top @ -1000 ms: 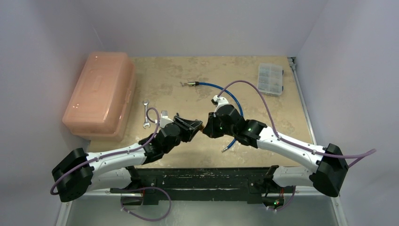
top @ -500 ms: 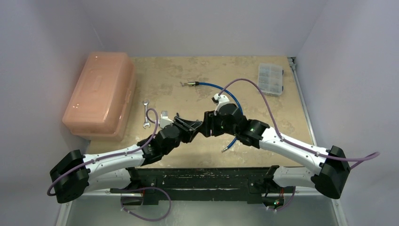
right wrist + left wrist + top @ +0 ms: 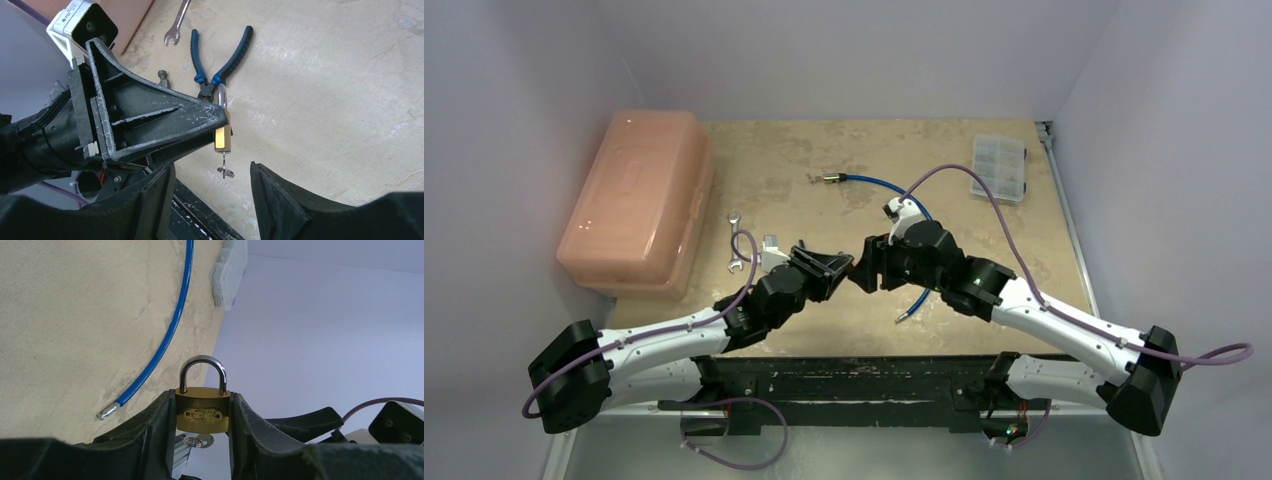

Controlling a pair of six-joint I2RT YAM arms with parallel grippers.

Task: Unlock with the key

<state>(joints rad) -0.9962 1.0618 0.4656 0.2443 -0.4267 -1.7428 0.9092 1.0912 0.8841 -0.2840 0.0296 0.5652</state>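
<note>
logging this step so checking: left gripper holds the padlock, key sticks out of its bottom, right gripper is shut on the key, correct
Not quite. The right gripper is open: in the right wrist view its fingers stand apart and the key hangs untouched. The rest holds: the left gripper holds the padlock, key sticking out of its bottom.
</note>
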